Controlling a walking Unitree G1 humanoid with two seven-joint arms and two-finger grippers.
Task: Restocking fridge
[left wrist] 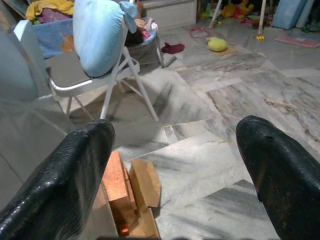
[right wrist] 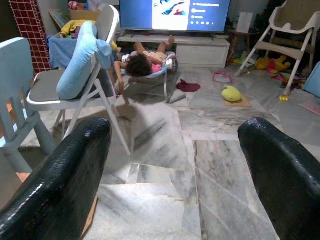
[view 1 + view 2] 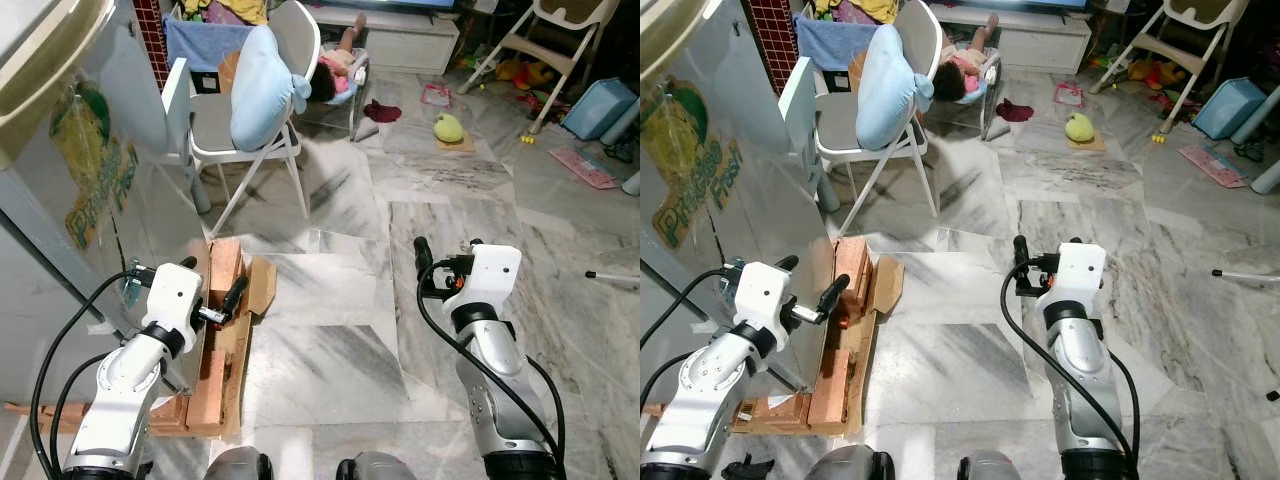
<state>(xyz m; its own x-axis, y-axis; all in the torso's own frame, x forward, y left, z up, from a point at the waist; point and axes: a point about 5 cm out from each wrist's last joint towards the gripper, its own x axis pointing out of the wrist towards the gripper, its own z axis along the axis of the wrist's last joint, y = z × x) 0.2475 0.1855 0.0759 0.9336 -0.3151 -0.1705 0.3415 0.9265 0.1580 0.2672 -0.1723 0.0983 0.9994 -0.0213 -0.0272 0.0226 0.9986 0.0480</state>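
Observation:
The fridge [image 3: 60,190] stands at my left, its silver door bearing a green and yellow sticker. My left gripper [image 3: 212,278] is raised beside the door's lower edge, open and holding nothing. In the left wrist view its fingers [image 1: 75,170] stand wide apart over the marble floor. My right gripper [image 3: 448,248] is held out to the right over bare floor, open and holding nothing. Its fingertips [image 2: 65,185] frame the room ahead in the right wrist view. I see no food or drink items.
Bricks [image 3: 225,265] and cardboard [image 3: 262,285] lie at the fridge's foot. A white folding chair [image 3: 250,140] with a blue pillow [image 3: 262,85] stands ahead. A person [image 2: 145,62] lies in a bouncer beyond it. Toys [image 3: 448,127], a high chair [image 3: 560,30] and a blue box [image 3: 598,108] are far right.

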